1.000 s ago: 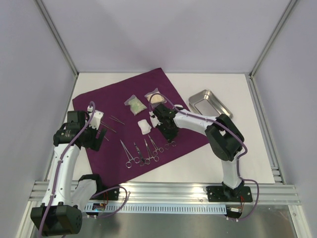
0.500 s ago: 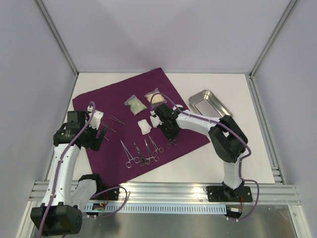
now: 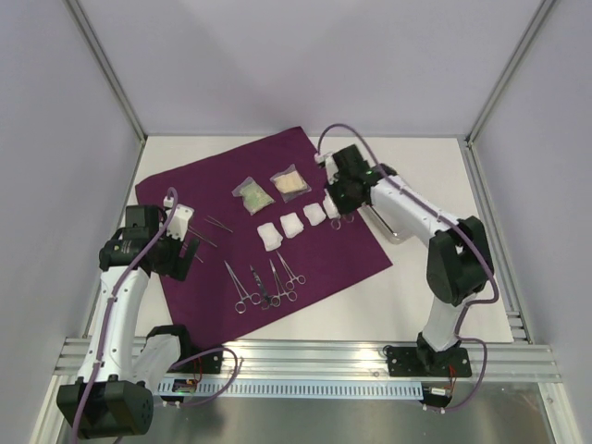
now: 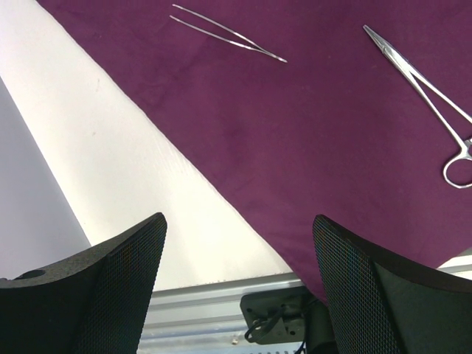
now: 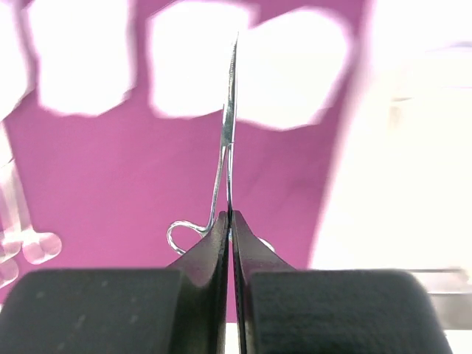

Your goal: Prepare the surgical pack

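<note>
Your right gripper [image 5: 231, 225] sits at bottom centre, its fingers pressed together on a steel instrument [image 5: 229, 125] whose slim tip points straight up the frame. One finger ring [image 5: 181, 232] curls out to the left. Behind, blurred, you have purple cloth [image 5: 110, 177] and white gauze pads [image 5: 295, 70] along the top.

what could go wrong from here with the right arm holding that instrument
The right end effector pinches the slim steel scissor-like instrument by a narrow edge near its ring handles, so it may swivel or slip out. Its tip points towards the square white gauze pads on the deep-purple fabric cloth; a drop could knock them askew.
</note>
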`<state>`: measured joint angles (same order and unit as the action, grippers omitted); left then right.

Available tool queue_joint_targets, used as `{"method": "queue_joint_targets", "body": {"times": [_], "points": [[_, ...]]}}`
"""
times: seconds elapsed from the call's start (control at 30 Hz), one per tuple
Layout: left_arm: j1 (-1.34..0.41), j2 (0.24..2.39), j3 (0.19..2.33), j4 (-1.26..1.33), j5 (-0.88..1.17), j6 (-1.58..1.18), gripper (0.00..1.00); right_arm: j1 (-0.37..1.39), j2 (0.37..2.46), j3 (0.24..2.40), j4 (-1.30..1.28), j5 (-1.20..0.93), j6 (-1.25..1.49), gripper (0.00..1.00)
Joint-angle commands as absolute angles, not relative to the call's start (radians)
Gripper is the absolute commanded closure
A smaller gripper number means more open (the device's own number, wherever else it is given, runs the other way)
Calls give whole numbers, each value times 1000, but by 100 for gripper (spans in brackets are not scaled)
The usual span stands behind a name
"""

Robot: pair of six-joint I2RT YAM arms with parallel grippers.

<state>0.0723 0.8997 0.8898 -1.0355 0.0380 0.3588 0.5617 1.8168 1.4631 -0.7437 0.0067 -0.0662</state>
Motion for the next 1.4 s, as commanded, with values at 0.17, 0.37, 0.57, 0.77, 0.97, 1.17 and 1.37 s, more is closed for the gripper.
{"method": "queue_joint_targets", "body": {"times": [0.17, 0.37, 0.57, 0.77, 0.97, 1.17, 1.37], "points": [[71, 975, 1017, -1060, 100, 373, 11, 215, 1833, 1571, -758, -90, -481, 100], [71, 1066, 1087, -1075, 156, 394, 11, 72, 1893, 1581, -761, -219, -578, 99], [69, 1153, 1156, -1075, 205, 393, 11, 61, 1968, 1557, -767, -242, -612, 99], [71, 1163, 1166, -1089, 218, 396, 11, 60, 2020, 1508, -753, -226, -608, 100], [71, 1167, 1167, -1098, 196, 400, 11, 60, 2040, 1505, -730, -173, -592, 100], [71, 1160, 1175, -1101, 199, 399, 10, 61, 2033, 1485, -690, -144, -581, 84], [71, 1155, 1183, -1112, 198, 402, 10, 61, 1968, 1500, -686, -140, -545, 72]]}}
